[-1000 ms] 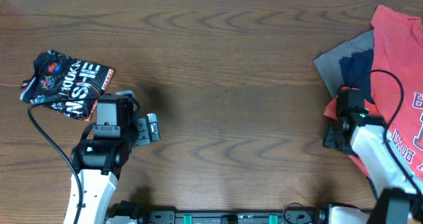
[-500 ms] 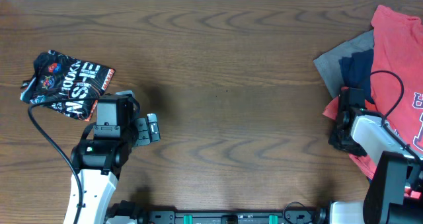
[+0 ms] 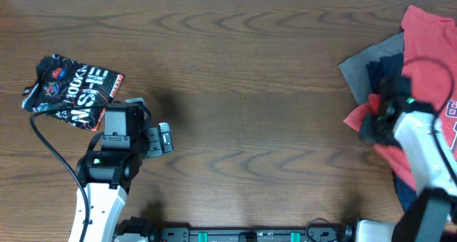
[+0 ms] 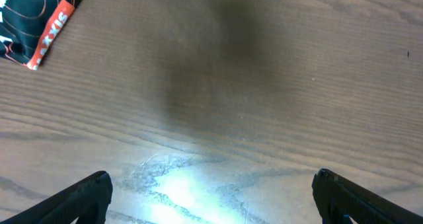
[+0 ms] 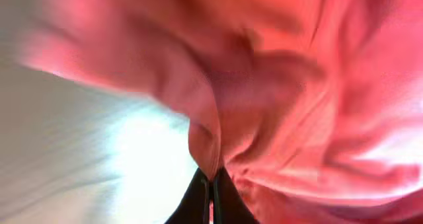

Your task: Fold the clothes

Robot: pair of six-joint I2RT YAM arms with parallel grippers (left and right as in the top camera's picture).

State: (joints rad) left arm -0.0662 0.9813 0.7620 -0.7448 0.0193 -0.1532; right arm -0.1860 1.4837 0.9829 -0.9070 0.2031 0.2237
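My right gripper (image 5: 211, 186) is clamped on a fold of the soft, light coral-red T-shirt (image 3: 428, 63) heaped at the brown wooden bench's (image 3: 250, 71) right end. It looks limp and likely to drape, so hems should grip best. My left gripper (image 4: 211, 197) gapes empty.
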